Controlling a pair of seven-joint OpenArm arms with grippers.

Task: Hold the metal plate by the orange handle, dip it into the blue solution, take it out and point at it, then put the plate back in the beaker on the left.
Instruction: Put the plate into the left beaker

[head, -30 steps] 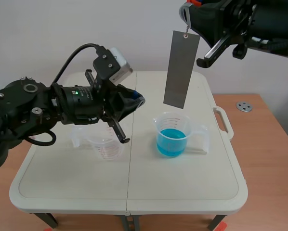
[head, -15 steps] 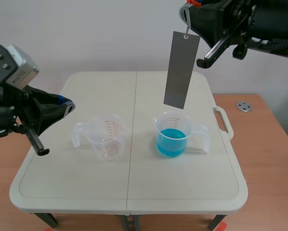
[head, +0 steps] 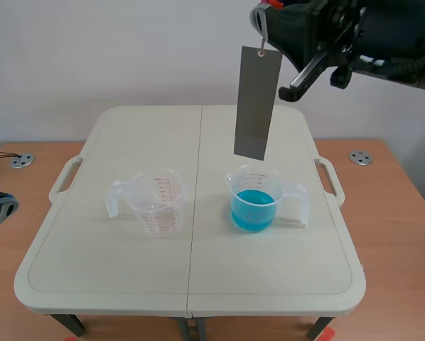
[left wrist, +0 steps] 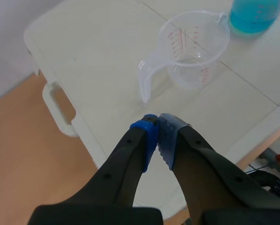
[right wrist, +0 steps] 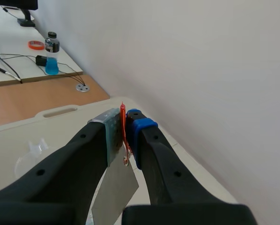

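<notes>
1. The right gripper point(right wrist: 122, 123) pinches the thin orange handle point(right wrist: 124, 149), high above the table point(head: 106, 284).
2. The metal plate point(head: 257, 103) hangs upright from that handle, its lower edge above the beaker of blue solution point(head: 254, 202) and not touching it.
3. The empty beaker point(head: 158, 204) stands on the table's left half.
4. The left gripper point(left wrist: 158, 131), pads pressed together on nothing, hovers well above table height at the table's left edge.

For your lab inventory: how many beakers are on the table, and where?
2. An empty clear beaker stands on the table, left of its seam; a beaker of blue solution right of it, below the metal plate. None appears hidden.
</notes>
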